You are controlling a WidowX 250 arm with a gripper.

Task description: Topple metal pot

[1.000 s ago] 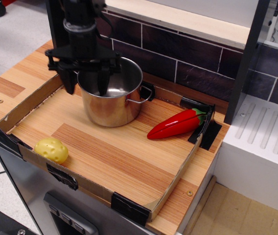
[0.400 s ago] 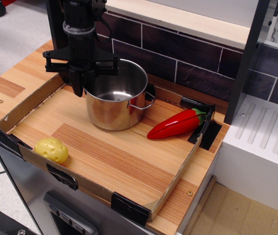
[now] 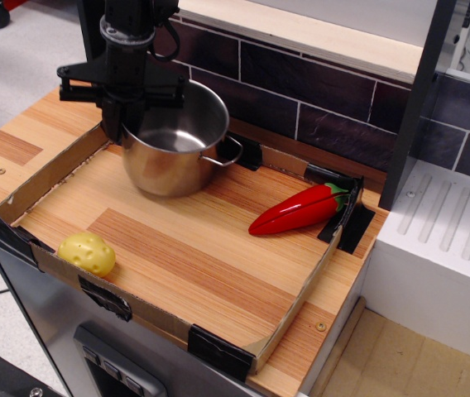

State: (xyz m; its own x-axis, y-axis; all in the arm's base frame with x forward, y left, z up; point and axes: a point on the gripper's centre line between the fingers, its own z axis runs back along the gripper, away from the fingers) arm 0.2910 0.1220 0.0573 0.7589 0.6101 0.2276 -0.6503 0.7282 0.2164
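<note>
Metal pot (image 3: 173,145) sat at approx 12 o'clock on the tray (image 3: 45,265), tipped a little, mouth leaning twd 5 o'clock, not yet on its side. Gripper (image 3: 119,112) clenched on its 9 o'clock rim. Judged about half done; full topple left.

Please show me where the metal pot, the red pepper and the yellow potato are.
metal pot (image 3: 169,165): the only camera view, on its shiny front wall.
red pepper (image 3: 297,211): same view, mid-body.
yellow potato (image 3: 88,253): same view, centre.
</note>
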